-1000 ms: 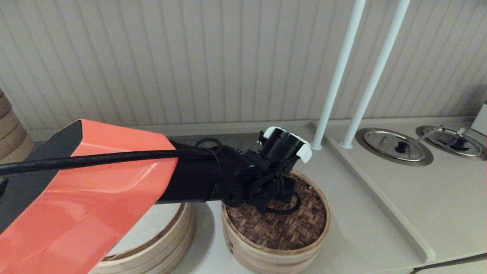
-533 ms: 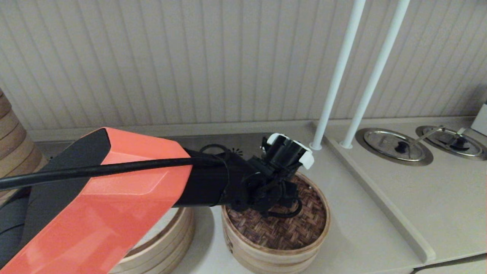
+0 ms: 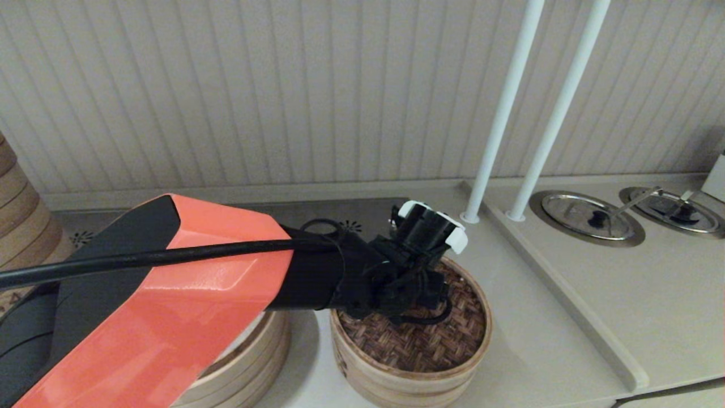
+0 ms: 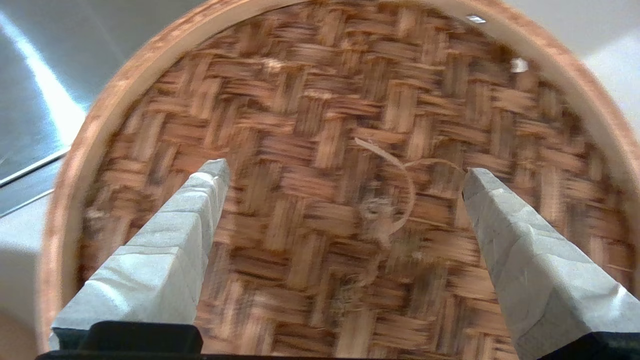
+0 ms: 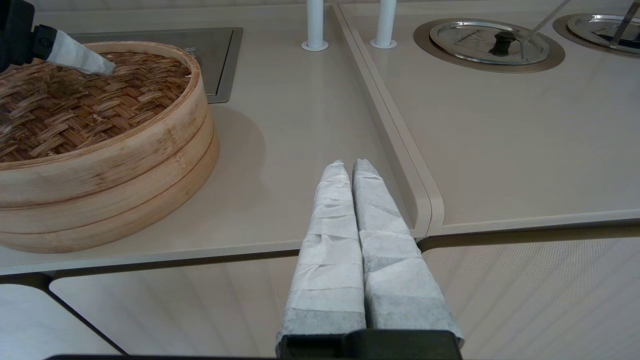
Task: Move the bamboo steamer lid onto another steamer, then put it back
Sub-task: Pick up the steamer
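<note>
Hovering right over the bamboo steamer lid (image 3: 422, 334), the left gripper (image 4: 345, 175) has its jaws spread wide, one fingertip on either side of the small centre loop (image 4: 392, 195), and nothing between them. The lid sits on the taller steamer (image 3: 396, 379) at the middle of the counter (image 3: 544, 351); the other steamer (image 3: 255, 357) stands just beside it on the robot's left, mostly hidden under the orange arm. Here's the worry: that loop is thin and frayed and lies off-centre between the fingertips, so if the jaws close without centring they could pinch bare weave or catch one strand, and the lid would likely tilt or slip. The left wrist view gives us the loop and the gap around it, which the head view can't, since the wrist blocks it there. The head view, in turn, shows both steamers side by side. Only the right wrist view shows the right gripper (image 5: 350, 167), parked low at the counter's front edge, jaws pressed together and empty, well apart from the steamer's stacked rings.
</note>
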Robot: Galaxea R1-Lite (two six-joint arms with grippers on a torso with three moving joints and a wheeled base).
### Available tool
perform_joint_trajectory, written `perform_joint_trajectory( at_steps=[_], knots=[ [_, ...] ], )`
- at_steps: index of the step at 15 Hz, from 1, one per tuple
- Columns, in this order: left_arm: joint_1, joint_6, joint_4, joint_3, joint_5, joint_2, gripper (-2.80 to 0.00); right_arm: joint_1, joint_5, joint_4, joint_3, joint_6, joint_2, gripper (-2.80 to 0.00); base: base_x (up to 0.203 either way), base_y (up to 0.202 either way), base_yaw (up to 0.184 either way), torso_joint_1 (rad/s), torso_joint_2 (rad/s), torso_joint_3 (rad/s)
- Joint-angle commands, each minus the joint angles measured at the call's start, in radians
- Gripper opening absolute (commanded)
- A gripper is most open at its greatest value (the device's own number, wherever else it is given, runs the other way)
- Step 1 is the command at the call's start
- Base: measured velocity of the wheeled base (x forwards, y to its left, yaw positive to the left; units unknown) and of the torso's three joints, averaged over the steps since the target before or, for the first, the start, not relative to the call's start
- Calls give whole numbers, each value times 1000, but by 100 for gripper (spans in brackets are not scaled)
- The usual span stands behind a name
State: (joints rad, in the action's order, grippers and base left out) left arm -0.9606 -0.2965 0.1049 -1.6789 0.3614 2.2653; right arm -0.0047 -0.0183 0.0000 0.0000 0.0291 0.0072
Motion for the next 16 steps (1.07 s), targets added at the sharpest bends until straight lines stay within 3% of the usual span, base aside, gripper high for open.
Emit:
perform_joint_trajectory(
  at_steps=[1,5,12,13,14,16],
  knots=[
    [-1,-3,-7,12,-29,-10,0,0,0,0,3,0,0,-280,0,0,0,0,0,0],
    [-1,-1,-22,36,-79,-18,0,0,0,0,3,2,0,-280,0,0,0,0,0,0],
    [-3,3,-25,39,-78,-9,0,0,0,0,3,0,0,-280,0,0,0,0,0,0],
    [-3,3,-25,39,-78,-9,-74,0,0,0,3,0,0,-280,0,0,0,0,0,0],
    [-3,3,-25,39,-78,-9,-280,0,0,0,3,0,0,-280,0,0,0,0,0,0],
    [-3,2,-27,39,-76,-9,-280,0,0,0,3,0,0,-280,0,0,0,0,0,0]
  ],
)
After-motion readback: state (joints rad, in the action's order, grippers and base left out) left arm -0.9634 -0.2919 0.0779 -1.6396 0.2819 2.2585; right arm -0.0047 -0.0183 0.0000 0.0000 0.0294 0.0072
